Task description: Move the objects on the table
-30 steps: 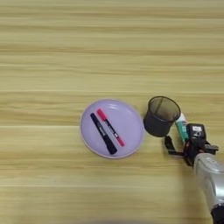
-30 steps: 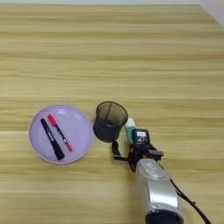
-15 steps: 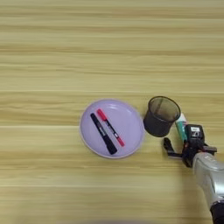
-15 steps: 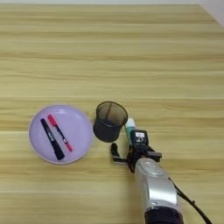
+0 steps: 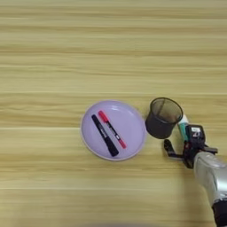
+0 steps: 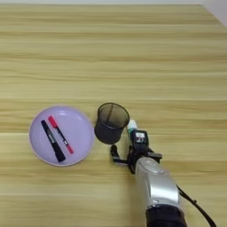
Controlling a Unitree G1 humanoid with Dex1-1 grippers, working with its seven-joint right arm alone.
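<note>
A black wire-mesh pen cup (image 5: 163,117) stands upright on the tan table (image 5: 88,53), just right of a lilac plate (image 5: 131,119). On the plate lie a slim black marker (image 5: 104,135) and a red pen (image 5: 111,129), side by side. A white glue stick with a green label (image 5: 182,125) lies on the table against the cup's right side, partly hidden by my hand. My right gripper (image 5: 181,141) comes in from the lower right, open, with one black finger on each side of the glue stick's near end. In the right eye view the gripper (image 6: 127,145) sits just below the cup (image 6: 111,123).
My silver forearm (image 6: 157,190) runs from the gripper down to the bottom edge. The table's far right corner (image 6: 208,5) shows at the top of the right eye view. Bare wood stretches across the whole far half and to the plate's left.
</note>
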